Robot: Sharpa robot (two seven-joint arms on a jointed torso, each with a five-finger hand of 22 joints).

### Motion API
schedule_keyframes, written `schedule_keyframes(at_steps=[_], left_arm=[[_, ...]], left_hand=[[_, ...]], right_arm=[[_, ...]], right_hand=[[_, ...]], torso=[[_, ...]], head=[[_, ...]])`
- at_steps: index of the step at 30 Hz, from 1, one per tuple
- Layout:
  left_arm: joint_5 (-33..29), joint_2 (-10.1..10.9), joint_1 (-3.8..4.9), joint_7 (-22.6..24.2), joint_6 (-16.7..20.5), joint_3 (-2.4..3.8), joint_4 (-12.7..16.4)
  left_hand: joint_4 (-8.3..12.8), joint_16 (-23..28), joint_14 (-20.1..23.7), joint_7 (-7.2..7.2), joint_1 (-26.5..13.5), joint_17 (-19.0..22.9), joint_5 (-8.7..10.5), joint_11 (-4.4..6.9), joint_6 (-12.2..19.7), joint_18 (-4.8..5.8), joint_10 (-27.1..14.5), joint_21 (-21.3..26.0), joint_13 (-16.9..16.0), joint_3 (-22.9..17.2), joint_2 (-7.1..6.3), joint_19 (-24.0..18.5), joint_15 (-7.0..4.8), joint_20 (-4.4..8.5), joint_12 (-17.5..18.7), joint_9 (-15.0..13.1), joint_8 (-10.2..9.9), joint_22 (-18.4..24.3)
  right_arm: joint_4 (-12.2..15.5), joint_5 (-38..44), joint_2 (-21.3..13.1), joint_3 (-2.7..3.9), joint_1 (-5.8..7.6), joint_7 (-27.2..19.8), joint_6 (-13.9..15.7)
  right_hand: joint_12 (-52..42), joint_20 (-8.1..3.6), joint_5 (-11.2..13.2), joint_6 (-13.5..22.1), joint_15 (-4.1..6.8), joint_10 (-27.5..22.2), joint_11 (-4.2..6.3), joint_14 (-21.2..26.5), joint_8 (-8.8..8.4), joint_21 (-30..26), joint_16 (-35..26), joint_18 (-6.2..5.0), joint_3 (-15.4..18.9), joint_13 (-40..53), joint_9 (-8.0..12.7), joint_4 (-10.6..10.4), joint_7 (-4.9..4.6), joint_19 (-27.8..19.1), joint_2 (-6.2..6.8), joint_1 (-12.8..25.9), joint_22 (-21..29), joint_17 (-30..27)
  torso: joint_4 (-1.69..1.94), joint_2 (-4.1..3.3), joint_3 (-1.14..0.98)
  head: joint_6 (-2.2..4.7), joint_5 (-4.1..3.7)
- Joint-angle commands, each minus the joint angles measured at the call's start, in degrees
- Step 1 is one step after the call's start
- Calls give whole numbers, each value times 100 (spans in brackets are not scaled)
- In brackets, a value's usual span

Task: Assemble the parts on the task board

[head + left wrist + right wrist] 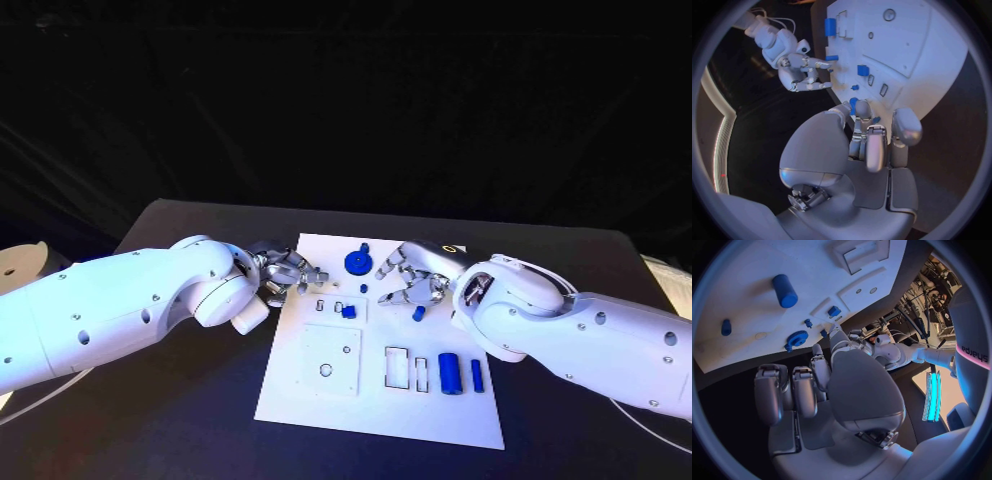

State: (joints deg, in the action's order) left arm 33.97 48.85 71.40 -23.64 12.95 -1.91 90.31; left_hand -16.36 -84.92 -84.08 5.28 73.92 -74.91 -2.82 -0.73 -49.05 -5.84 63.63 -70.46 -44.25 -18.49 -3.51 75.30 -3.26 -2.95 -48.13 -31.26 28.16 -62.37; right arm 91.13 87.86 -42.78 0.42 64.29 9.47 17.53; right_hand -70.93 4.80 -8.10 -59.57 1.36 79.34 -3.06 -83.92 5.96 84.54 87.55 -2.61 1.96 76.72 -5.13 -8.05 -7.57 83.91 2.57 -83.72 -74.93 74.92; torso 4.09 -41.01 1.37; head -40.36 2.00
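The white task board [378, 405] lies mid-table. On it are a blue gear [358, 262], a small blue block [348, 311], a short blue part [418, 313], a blue cylinder [449, 373] and a thin blue bar [477, 375]. My left hand [284, 275] hovers over the board's far left edge, fingers curled in. A bit of blue [875, 119] shows between its fingertips, beside the gear [853, 103]. My right hand [408, 280] hangs over the board right of the gear, its fingers [814, 75] apart and holding nothing, one tip close to the short blue part [832, 58].
A raised white plate [332, 360] with holes sits on the board's near left. Rectangular slots [397, 368] lie beside the cylinder. Black table [173, 420] surrounds the board. A pale round object [22, 262] sits off the table's left edge.
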Motion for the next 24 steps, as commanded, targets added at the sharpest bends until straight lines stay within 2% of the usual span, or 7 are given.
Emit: schedule_keyframes(at_steps=[1, 6, 10, 12, 20, 24], left_arm=[[-1796, 126, -18, 1353, 594, -6, 160], [-2209, 286, -31, 1759, 657, -12, 297], [-2327, 364, -34, 1912, 702, -14, 357], [-2358, 384, -35, 1963, 710, -14, 371], [-2444, 413, -36, 2114, 767, -15, 405], [-2452, 417, -36, 2139, 787, -15, 413]], left_hand=[[2, 163, -254, 50, 71, -664, 0, -44, 73, -113, -86, 268, 181, -177, -41, -146, 66, -50, 142, 78, -32, 295], [11, 190, -246, 60, 83, -631, -1, -60, 92, -124, -84, 341, 237, -266, -66, -154, 75, -69, 157, 122, -36, 365], [14, 186, -250, 63, 88, -636, -3, -62, 96, -123, -79, 348, 257, -304, -69, -141, 77, -73, 157, 139, -35, 365], [14, 184, -252, 64, 89, -638, -3, -63, 97, -122, -78, 348, 262, -314, -70, -137, 77, -74, 157, 143, -35, 364], [33, 200, -248, 66, 113, -615, -3, -64, 100, -129, -76, 393, 301, -389, -94, -134, 80, -79, 159, 176, -29, 407], [34, 206, -245, 67, 116, -607, -2, -65, 100, -131, -77, 403, 308, -402, -97, -135, 80, -79, 160, 181, -27, 418]], right_arm=[[-97, 519, 142, -16, -49, 440, -217], [-198, 612, 315, -33, -98, 494, -179], [-250, 632, 426, -40, -116, 467, -206], [-264, 618, 466, -44, -125, 404, -260], [-287, 597, 584, -51, -200, 277, -389], [-319, 614, 639, -52, -217, 281, -374]], right_hand=[[-4, -43, 29, -42, 32, 44, 60, -514, 4, -7, -5, 24, -6, -206, -3, 38, 16, 114, -21, -26, -436, 1095], [-50, -46, 31, -61, 36, 69, 65, -518, 3, 2, 7, 29, -22, -171, -3, 43, 21, 124, -34, -29, -455, 1115], [-86, -48, 33, -69, 37, 88, 67, -523, 1, 7, 18, 30, -30, -142, -2, 46, 22, 128, -40, -30, -463, 1132], [-113, -49, 38, -77, 39, 103, 68, -525, 0, 11, 22, 32, -37, -122, -1, 49, 24, 131, -44, -30, -470, 1139], [-136, -51, 44, -83, 41, 115, 70, -529, -2, 14, 34, 33, -45, -104, 0, 53, 26, 134, -49, -33, -476, 1158], [-154, -53, 55, -83, 42, 124, 71, -531, -12, 18, 39, 35, -58, -91, 4, 63, 26, 138, -54, -39, -483, 1167]], torso=[[2, -6, 6], [24, -18, 45], [29, -20, 50], [28, -18, 40], [16, -24, 28], [27, -24, 28]], head=[[-25, 8], [-33, -19], [-46, -33], [-56, -25], [-82, 10], [-100, 5]])
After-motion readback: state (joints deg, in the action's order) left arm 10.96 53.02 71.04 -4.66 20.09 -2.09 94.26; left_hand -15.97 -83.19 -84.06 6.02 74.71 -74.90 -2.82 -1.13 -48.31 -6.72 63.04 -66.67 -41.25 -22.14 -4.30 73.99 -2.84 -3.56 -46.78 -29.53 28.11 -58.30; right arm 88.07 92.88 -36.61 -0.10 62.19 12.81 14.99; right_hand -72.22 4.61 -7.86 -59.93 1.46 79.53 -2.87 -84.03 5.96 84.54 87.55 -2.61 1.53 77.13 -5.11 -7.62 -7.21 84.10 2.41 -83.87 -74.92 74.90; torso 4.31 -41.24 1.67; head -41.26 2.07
